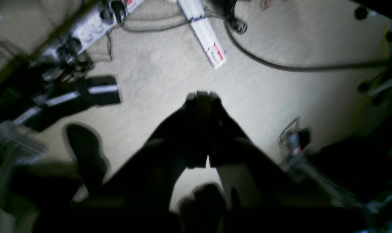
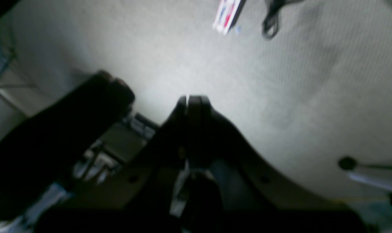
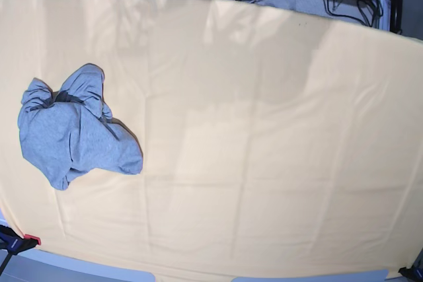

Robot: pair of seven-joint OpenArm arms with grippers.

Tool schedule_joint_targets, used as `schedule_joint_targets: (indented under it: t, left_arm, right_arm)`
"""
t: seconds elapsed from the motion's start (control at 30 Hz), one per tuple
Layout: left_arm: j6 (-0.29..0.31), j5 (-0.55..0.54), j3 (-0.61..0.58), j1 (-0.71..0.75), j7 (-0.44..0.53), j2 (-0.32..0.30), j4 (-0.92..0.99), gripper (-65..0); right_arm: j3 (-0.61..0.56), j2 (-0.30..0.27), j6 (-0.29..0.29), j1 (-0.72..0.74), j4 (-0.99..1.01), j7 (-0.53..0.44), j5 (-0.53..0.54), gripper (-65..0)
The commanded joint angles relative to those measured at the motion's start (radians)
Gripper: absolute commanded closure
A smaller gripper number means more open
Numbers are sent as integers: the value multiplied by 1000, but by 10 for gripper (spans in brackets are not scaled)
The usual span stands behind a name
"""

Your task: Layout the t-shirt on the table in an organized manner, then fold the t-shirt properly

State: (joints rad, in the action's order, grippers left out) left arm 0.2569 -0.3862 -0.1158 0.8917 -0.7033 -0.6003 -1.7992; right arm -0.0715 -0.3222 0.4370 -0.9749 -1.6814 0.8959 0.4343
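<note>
Nothing begun yet, by the look of it: crumpled heather-grey cotton t-shirt [image 3: 74, 127] lying in a bunched heap on the wide table draped in pale yellow-orange cloth [image 3: 264, 150], well toward the base view's left edge and about midway between the far and near edges of that table, with the dark inner collar just showing near the top of the heap. No lettering visible in the folds. Neither arm over the table in the base view. Left gripper [image 1: 202, 97] seen from its own wrist camera hanging above pale grey carpet [image 1: 170, 64], black fingers pressed together with nothing between them; a white power strip [image 1: 92, 27] and dark cables [image 1: 280, 66] lying on the floor beyond. Right gripper [image 2: 193, 98] likewise above the carpet, fingers pressed together and empty, both views dim and blurred. Step in hand, as a judgement: the very start of the laying-out, before any contact with the garment. Next move likely calls for bringing an arm up and over the table, the right arm being the nearer to the t-shirt's side, spreading the fingers, and pinching an edge or a sleeve of the heap to draw it toward the table's middle, where both arms can spread it flat.
</note>
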Motion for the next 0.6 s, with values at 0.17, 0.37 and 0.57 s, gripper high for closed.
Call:
schedule_joint_targets:
  t: [0.17,0.37,0.57]
  left_arm:
    - [30,-9,198,180,-32,-51,-309,0]
    - [101,-112,393,300,-55,-51,-510,0]
    - [117,-178,505,318,-56,-51,-557,0]
  right_arm:
    - [87,-43,-52,-245,-385,-12,-58,0]
    - [298,-43,-52,-334,-654,-40,-55,0]
    - [502,-38,-53,-334,-675,-122,26,0]
